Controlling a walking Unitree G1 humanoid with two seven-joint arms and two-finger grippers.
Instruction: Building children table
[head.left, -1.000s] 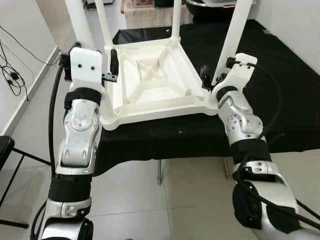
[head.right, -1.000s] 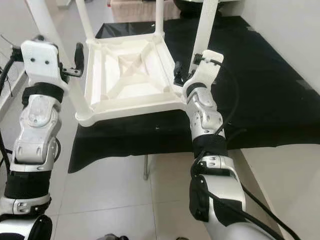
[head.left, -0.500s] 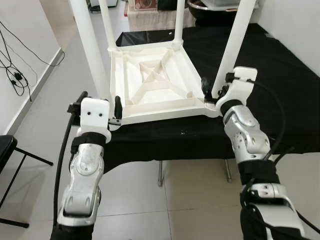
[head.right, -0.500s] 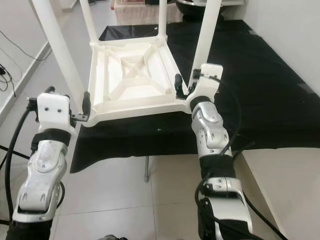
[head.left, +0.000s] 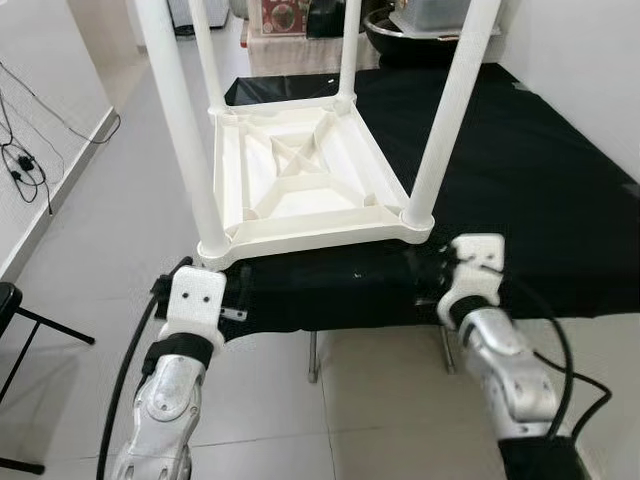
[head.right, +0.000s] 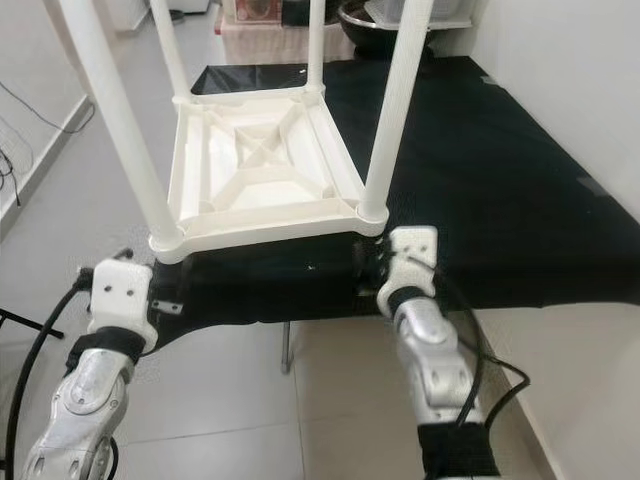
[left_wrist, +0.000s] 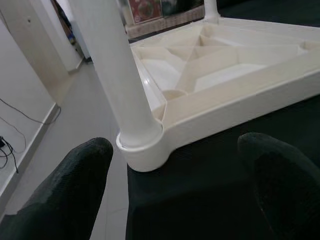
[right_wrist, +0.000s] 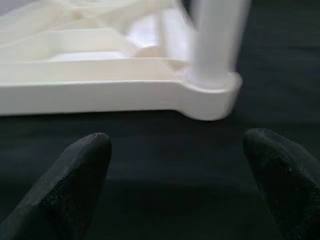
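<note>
**Standing upside down: the white table and our two parted grippers**

Looking down through the left eye view, we see the white children's table (head.left: 300, 185) lying upside down on a black cloth (head.left: 520, 160), its ribbed underside facing up and four round white legs rising from its corners; the near left leg (head.left: 180, 110) and the near right leg (head.left: 445, 110) stand upright at the cloth's front edge; our left gripper (head.left: 235, 300) sits low, just below and in front of the table's near left corner, apart from it; our right gripper (head.left: 425, 270) sits just below the near right corner, over the cloth; grey floor tiles (head.left: 100, 230) lie to the left, with cables (head.left: 25, 150) trailing along the wall.

In the right eye view we find the same scene; a dark bowl (head.right: 365, 15) stands beyond the far end of the cloth.

From the left wrist view, our two black fingers (left_wrist: 70, 195) are spread wide with nothing between them; the table's corner socket and its leg stand ahead of them, not touching.

From the right wrist view, the fingers (right_wrist: 75, 185) are likewise wide apart and hold nothing; the other near corner, somewhat blurred, rests on the cloth beyond them.
</note>
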